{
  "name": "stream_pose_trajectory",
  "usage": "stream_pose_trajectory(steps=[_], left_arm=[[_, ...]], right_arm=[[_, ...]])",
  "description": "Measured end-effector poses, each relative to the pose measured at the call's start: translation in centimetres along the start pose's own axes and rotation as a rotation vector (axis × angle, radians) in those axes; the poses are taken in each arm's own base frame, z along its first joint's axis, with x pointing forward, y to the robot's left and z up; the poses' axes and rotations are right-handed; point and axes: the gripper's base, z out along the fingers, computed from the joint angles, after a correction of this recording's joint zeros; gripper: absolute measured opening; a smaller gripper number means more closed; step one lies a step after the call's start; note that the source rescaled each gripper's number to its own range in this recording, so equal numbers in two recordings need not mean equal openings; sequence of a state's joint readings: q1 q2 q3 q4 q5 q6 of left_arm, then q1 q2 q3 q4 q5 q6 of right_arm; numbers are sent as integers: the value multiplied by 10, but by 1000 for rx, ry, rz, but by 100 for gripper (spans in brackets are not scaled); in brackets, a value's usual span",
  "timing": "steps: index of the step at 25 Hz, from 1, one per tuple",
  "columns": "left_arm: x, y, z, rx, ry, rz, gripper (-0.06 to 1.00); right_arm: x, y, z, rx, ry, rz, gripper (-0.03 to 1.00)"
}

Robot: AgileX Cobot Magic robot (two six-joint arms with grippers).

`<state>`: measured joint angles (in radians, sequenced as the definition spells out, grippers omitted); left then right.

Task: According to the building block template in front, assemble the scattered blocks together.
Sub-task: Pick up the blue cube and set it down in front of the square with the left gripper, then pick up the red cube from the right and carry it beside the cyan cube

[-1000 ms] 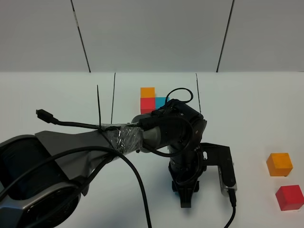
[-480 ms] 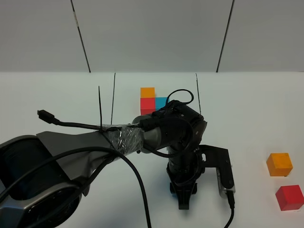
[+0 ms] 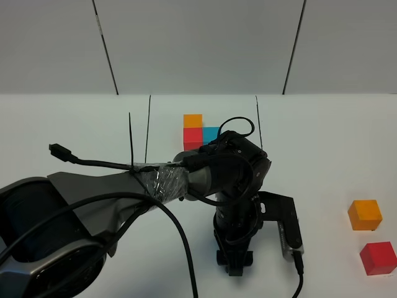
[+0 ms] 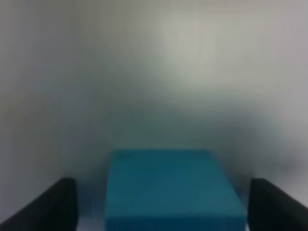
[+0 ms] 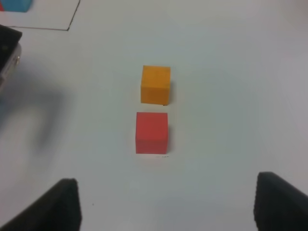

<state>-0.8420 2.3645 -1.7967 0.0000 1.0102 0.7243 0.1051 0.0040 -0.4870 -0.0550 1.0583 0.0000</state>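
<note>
1. Logged building block template [image 3: 193,136] close to far edge of white table [image 3: 74,124]: an L of orange, red and blue inside thin black outline [image 3: 147,130], with margin left between cubes and outline on both sides.
2. Found left gripper [image 3: 234,266] well in front of template and slightly to its right, pointing straight down at table. Traced left arm [image 3: 124,186] reaching in from template's near-left side.
3. Spotted blue block [image 4: 171,192] in left wrist view, sitting flat on table between black fingers [image 4: 48,207]. Found jaws spread and not clamping: noted a strip of bare table beside one face of block and a narrower gap at the other. Could not see this block from high view, hidden under gripper.
4. Placed orange block [image 3: 364,215] far to template's right and well nearer than template. Placed red block [image 3: 378,258] just beyond it, farther again from template, apart by a narrow gap, edges roughly parallel.
5. Saw right gripper [image 5: 171,211] in its own wrist view only: fingers wide apart, nothing between them, raised above table on the side of that pair away from template.
6. Noted a broad band of white table between left gripper and orange-red pair, and another between template's right outline and that pair.
</note>
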Motion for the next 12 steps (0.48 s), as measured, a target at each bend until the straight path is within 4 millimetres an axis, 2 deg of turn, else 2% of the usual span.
stream_pose_trajectory(steps=[2, 5, 9, 12], left_arm=[[2, 3, -6, -36, 19, -6, 91], [4, 7, -41, -104, 16, -26, 99], [12, 4, -129, -213, -68, -110, 100], [28, -3, -202, -331, -222, -272, 97]], right_arm=[[0, 0, 0, 0, 0, 0, 54], [0, 0, 0, 0, 0, 0, 54], [0, 0, 0, 0, 0, 0, 54], [0, 0, 0, 0, 0, 0, 54]])
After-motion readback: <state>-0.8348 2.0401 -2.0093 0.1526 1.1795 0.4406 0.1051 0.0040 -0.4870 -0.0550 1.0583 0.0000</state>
